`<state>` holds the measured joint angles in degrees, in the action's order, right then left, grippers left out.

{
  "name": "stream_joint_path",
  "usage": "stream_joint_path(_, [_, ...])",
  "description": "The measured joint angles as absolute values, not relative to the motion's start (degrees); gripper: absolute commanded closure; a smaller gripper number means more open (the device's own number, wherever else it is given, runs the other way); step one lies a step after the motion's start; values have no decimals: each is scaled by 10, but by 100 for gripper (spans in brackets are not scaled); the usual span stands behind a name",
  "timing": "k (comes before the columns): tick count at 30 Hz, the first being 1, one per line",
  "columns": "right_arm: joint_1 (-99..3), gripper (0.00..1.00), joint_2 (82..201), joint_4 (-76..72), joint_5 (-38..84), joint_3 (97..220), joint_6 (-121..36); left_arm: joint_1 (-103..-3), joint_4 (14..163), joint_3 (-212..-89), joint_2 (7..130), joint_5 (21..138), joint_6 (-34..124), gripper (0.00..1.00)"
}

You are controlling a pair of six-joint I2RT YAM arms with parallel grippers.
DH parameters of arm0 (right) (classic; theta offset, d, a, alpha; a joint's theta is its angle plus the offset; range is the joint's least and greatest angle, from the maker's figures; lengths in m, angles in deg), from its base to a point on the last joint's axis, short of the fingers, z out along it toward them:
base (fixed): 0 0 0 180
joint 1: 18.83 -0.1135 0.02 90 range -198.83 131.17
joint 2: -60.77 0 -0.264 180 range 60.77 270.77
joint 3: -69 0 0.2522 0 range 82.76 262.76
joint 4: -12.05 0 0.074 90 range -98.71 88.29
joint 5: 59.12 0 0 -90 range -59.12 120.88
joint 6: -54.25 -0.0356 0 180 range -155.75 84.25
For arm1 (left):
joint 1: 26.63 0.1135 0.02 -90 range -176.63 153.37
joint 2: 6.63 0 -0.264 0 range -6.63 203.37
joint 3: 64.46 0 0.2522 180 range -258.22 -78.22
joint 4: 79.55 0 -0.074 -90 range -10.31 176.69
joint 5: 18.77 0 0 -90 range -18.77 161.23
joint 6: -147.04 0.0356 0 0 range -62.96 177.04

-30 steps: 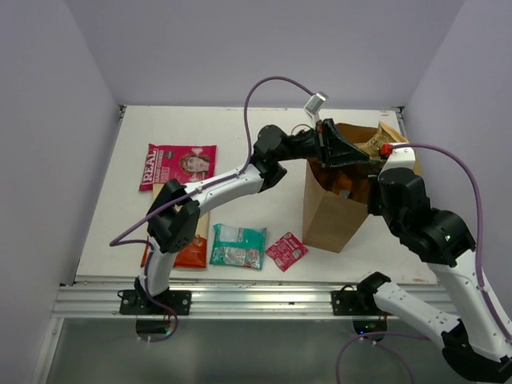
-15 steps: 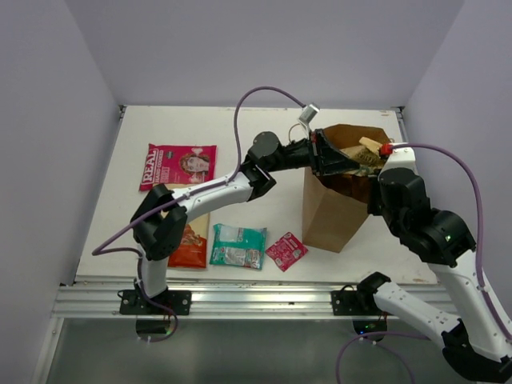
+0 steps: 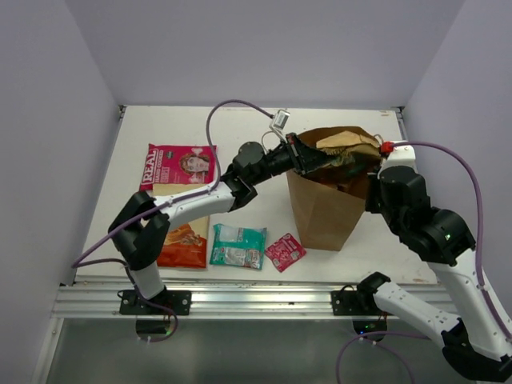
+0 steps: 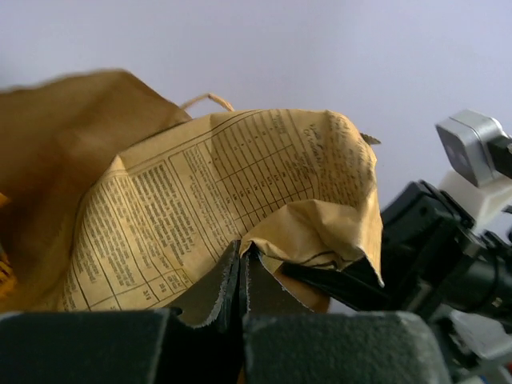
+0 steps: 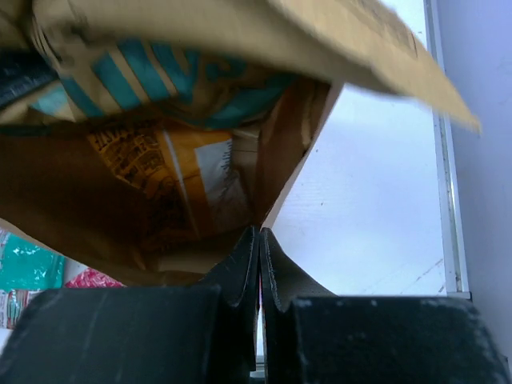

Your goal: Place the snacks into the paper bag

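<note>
paper bag (image 3: 318, 214): standing right of table (image 3: 200, 128) centre; judged thin, light, easily tipped; hold by rim | tan packet (image 4: 240, 184): at bag mouth; likely limp, slick foil; pinch at edge | left gripper (image 4: 242, 260): closed on packet | right gripper (image 5: 258, 240): clamped on bag rim

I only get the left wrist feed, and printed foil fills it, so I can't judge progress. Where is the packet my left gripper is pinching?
Observer: The tan packet in the left gripper lies across the mouth of the paper bag, partly above its rim.
Operator: Is anything steadying the bag?
Observer: Yes. The right gripper is shut on the bag's rim.
Operator: What's left outside?
Observer: Four snacks lie on the table: the "REAL" packet, the red-orange packet, the teal-green packet and the small sachet.
</note>
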<state>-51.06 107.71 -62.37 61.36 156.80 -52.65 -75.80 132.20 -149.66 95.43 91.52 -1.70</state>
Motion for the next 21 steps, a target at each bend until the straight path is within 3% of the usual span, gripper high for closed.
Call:
stream_joint_path(4, [-511, 100, 1077, -625, 614, 1568, -526, -754, 1223, -1527, 928, 842, 56, 100])
stream_joint_path(6, [-511, 100, 1077, -626, 613, 1568, -526, -754, 1169, -1568, 928, 814, 92, 94])
stream_joint_path(9, [-511, 100, 1079, -627, 613, 1568, -526, -751, 1093, -1636, 927, 777, 152, 64])
stream_joint_path(10, [-511, 100, 1080, -629, 613, 1568, -526, -751, 1076, -1653, 924, 767, 168, 44])
stream_joint_path(11, [-511, 100, 1080, -630, 613, 1568, -526, -750, 1061, -1663, 919, 759, 186, 40])
stream_joint_path(21, [-511, 100, 1086, -630, 613, 1568, -526, -749, 1005, -1615, 785, 687, 281, 37])
